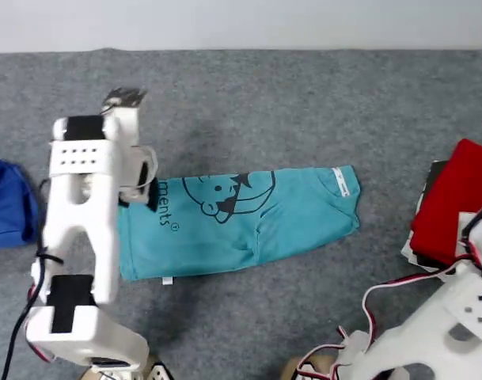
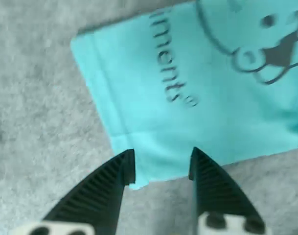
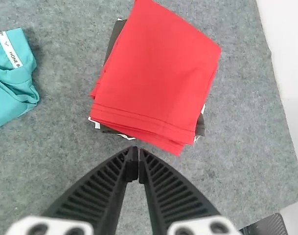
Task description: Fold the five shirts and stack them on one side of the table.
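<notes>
Currently: teal shirt [image 1: 241, 222] lies part-folded at the middle of the worktop [image 1: 304, 103]. Left jaws apart, over its hem near one corner. Right jaws together, just beside the red shirt [image 3: 156, 73], which lies atop a dark garment [image 3: 200, 126] at the right side. Blue shirt [image 1: 7, 202] bunched at left edge.

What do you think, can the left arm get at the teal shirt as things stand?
Probably yes: the left claw hangs open right over an edge of the teal shirt, with nothing between them on the grey mat.
</notes>
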You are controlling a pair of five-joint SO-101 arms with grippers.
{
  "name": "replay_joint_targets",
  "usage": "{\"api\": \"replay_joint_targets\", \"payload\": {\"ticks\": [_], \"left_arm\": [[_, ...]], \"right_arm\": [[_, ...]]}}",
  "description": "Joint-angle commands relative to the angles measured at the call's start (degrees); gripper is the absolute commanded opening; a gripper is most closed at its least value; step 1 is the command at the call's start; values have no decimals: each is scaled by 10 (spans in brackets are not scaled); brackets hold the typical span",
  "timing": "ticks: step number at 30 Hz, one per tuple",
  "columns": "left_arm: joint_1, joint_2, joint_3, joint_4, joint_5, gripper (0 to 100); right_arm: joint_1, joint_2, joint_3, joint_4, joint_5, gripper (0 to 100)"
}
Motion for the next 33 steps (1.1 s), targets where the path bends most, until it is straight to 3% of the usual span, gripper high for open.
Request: {"api": "replay_joint_targets", "payload": {"ticks": [1,7,16,30,33], "left_arm": [[-35,-32,28,-24,-44,206],[-71,-10,102,-86,-122,225],[-104,109,104,-148,-154,225],[-100,240,-40,-120,-157,276],[-95,287,-86,-104,-126,276]], "right_arm": [[-4,-9,-2,21,2,10],[-3,-10,-2,21,2,10],[-3,-10,-2,21,2,10],[-3,-8,-2,21,2,13],[-3,-7,-2,21,2,13]]}}
